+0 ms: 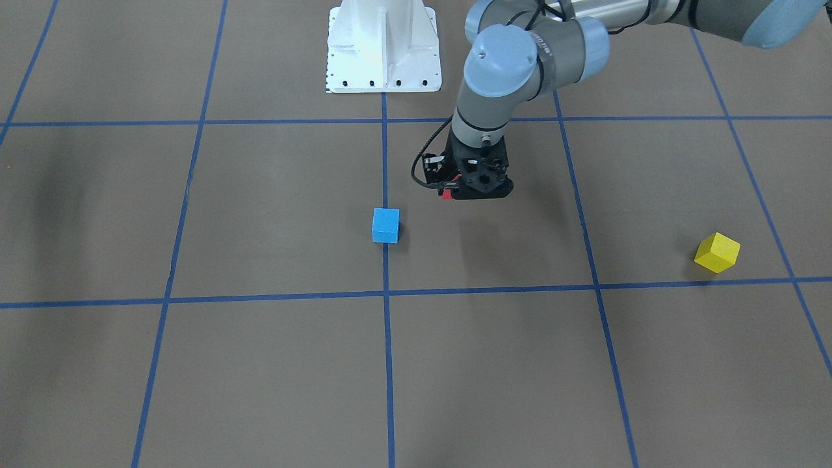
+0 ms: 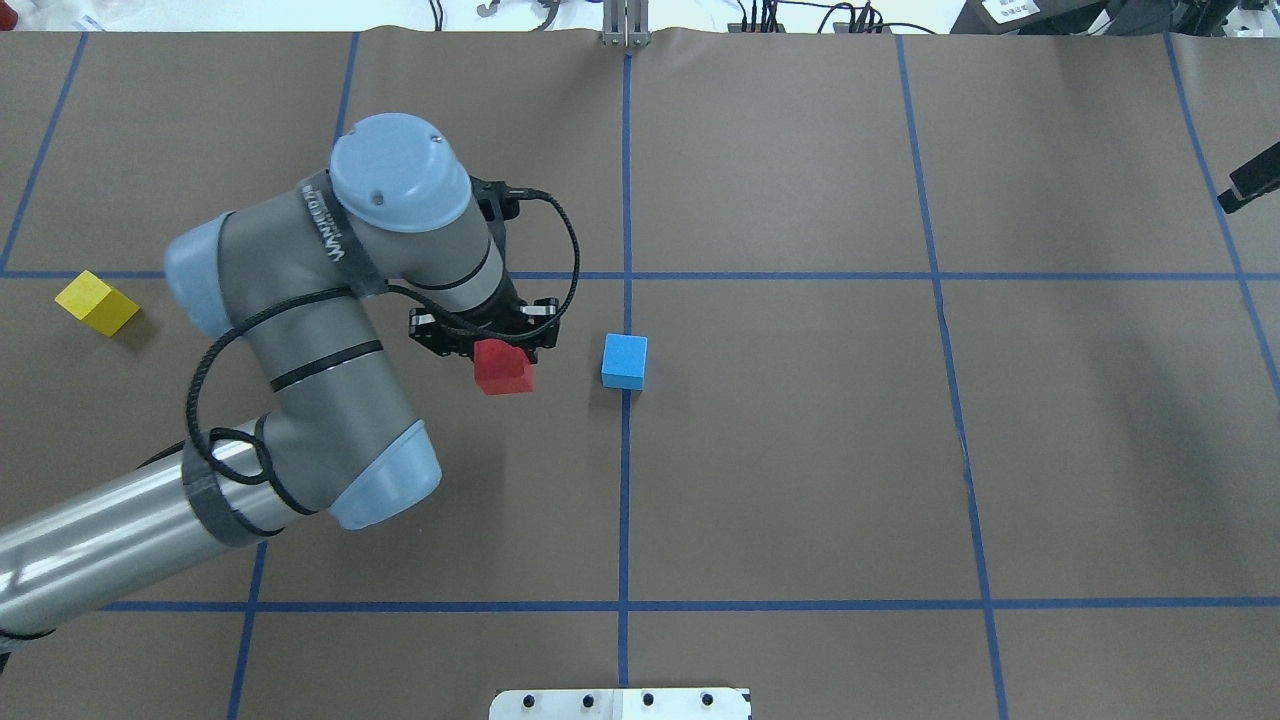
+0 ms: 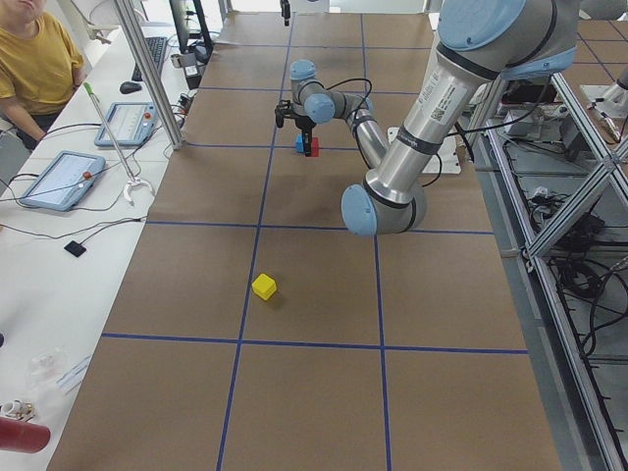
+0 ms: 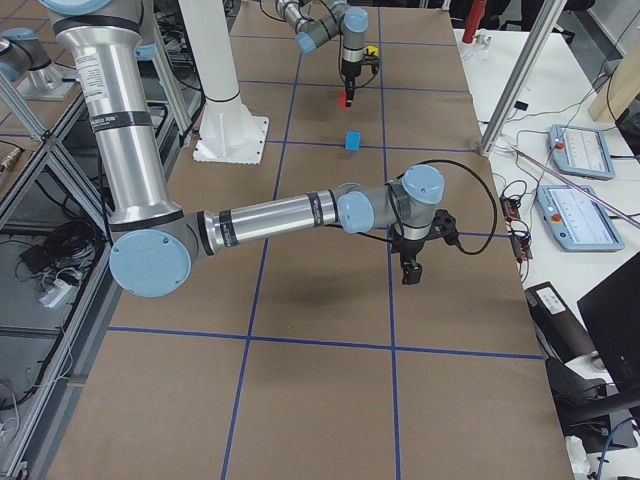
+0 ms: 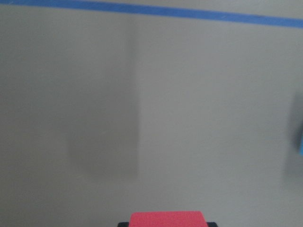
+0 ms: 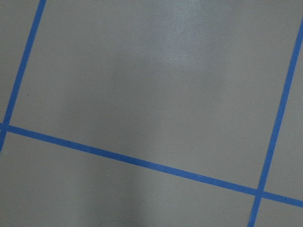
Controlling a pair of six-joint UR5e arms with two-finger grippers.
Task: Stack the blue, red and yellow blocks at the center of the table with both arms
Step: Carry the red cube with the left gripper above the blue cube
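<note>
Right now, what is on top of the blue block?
Nothing: the top of the blue block shows bare in the overhead view. The red block hangs beside it, apart, in the left gripper. The blue block's underside is hidden.

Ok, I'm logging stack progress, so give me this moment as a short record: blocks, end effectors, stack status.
blue block: on the centre tape line, nothing on it
red block: held in the left end effector, raised, beside the blue block, not touching
yellow block: loose on the robot's far left
right end effector: away from the blocks, state unclear
stack: not started
</note>
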